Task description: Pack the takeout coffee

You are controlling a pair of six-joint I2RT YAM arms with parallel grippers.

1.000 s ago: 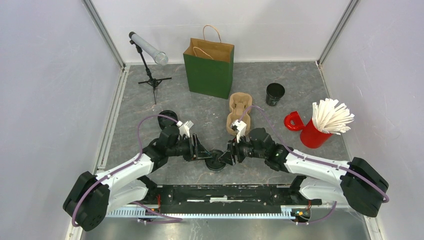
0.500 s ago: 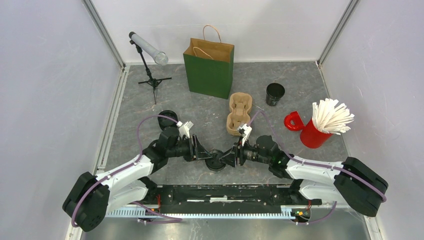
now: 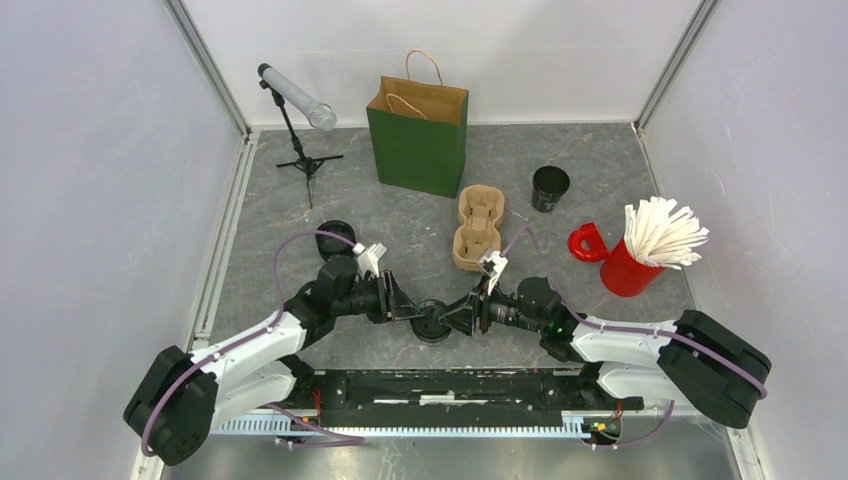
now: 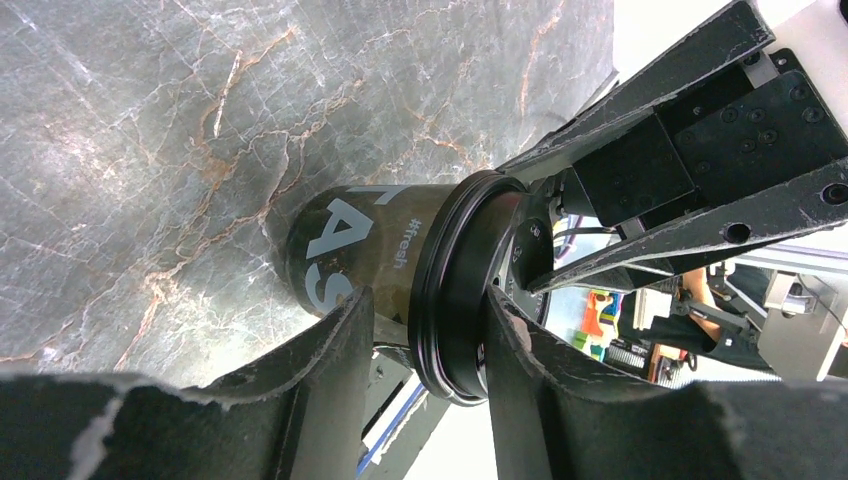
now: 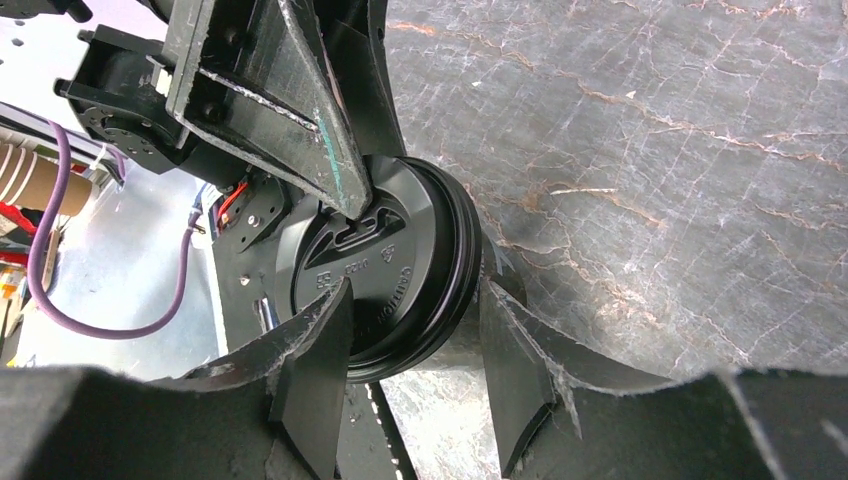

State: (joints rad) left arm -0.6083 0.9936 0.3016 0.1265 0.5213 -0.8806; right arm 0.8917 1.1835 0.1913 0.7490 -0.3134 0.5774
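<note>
The takeout coffee (image 3: 432, 322), a small black cup with a black sip lid, stands upright near the table's front edge between my two arms. My left gripper (image 3: 418, 311) reaches it from the left. In the left wrist view one finger (image 4: 505, 345) lies beside the lid's edge and the other (image 4: 335, 335) sits beside the printed cup body (image 4: 345, 245), with a gap below the lid rim. My right gripper (image 3: 457, 315) comes from the right. One of its fingers (image 5: 325, 325) overlaps the lid (image 5: 385, 270) and the other (image 5: 505, 350) stands beside the rim. My right gripper has closed on the lid.
A brown pulp cup carrier (image 3: 478, 228) lies behind the cup, with a green paper bag (image 3: 420, 135) further back. A lidless black cup (image 3: 550, 187), a red mug of white sticks (image 3: 640, 255), a squat black round piece (image 3: 335, 235) and a small tripod (image 3: 300, 125) stand around.
My right wrist has swung down and away from the carrier, and now lies level with the cup. Both pairs of jaws have narrowed a little around the lid. The cup has not moved.
</note>
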